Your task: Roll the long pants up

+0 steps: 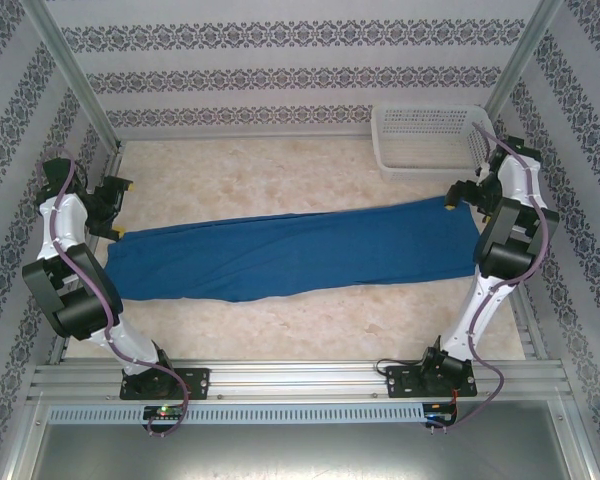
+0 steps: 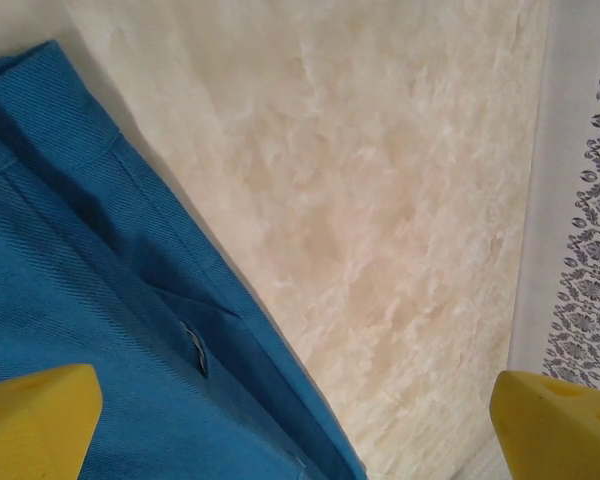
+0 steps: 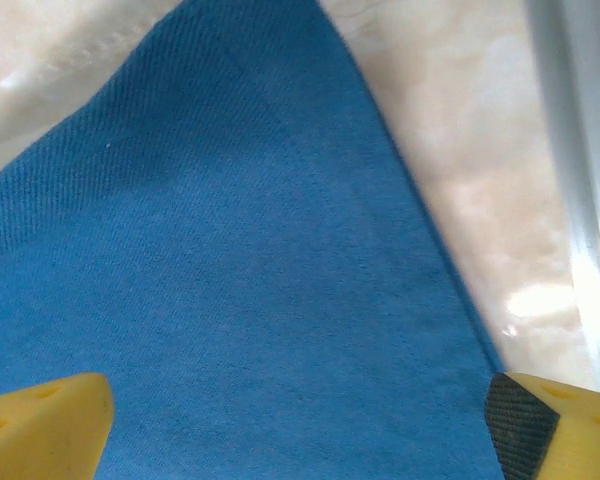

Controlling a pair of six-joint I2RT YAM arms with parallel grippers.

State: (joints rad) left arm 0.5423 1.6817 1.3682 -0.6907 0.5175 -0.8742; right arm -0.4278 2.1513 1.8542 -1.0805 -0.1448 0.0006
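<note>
Royal-blue pants on a cream marbled surface; white mesh basket; yellow fingertips; floral-striped walls.

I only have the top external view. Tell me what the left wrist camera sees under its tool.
Observer: The left tool is open and straddles the edge of the long pants, with one finger over fabric and the other over bare table. Stitched seams run along that edge, with a small slit like a buttonhole beside them.
Operator: Now give me the right wrist.
Observer: The right tool is open too. It is over a corner of the pants, and blue fabric spans nearly the whole gap between its fingers.
</note>
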